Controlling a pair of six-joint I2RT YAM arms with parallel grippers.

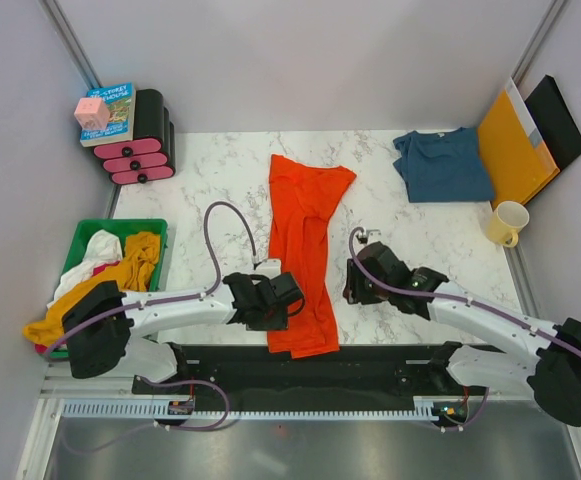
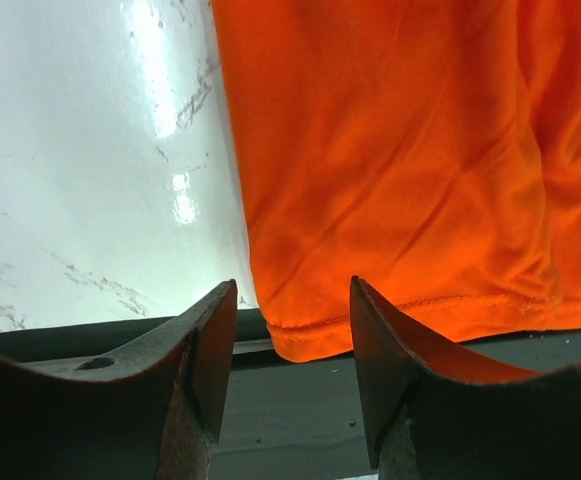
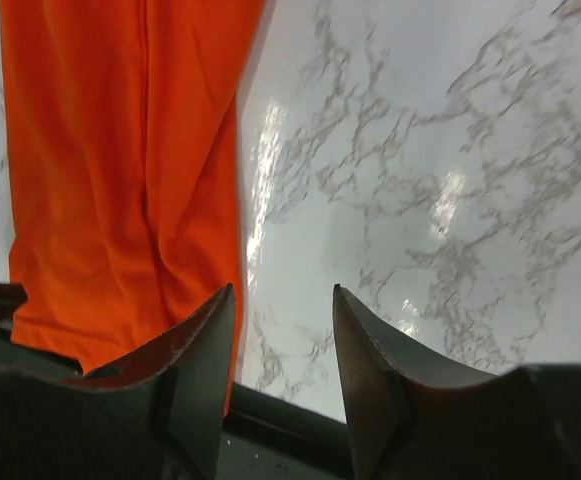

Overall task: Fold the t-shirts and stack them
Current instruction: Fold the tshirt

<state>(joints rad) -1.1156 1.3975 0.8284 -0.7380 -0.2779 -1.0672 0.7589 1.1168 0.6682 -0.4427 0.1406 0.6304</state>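
Orange-red t-shirt [image 1: 303, 250] between left tool [image 1: 294, 298] and right tool [image 1: 349, 290]

I count two t-shirts: one orange-red t-shirt [image 1: 305, 250] between my left claw [image 1: 292, 297] and right claw [image 1: 353, 286], and one teal-blue t-shirt [image 1: 442, 165] well beyond the right claw. That makes two claws. Out past the right claw I see one mug [image 1: 507, 222], one envelope [image 1: 515, 150] and one black folder [image 1: 560, 120]. Outward of the left claw is one green basket [image 1: 82, 238]. Beyond it are one book [image 1: 115, 110], one pink cube [image 1: 92, 113] and one black chest with three pink drawers [image 1: 138, 152].
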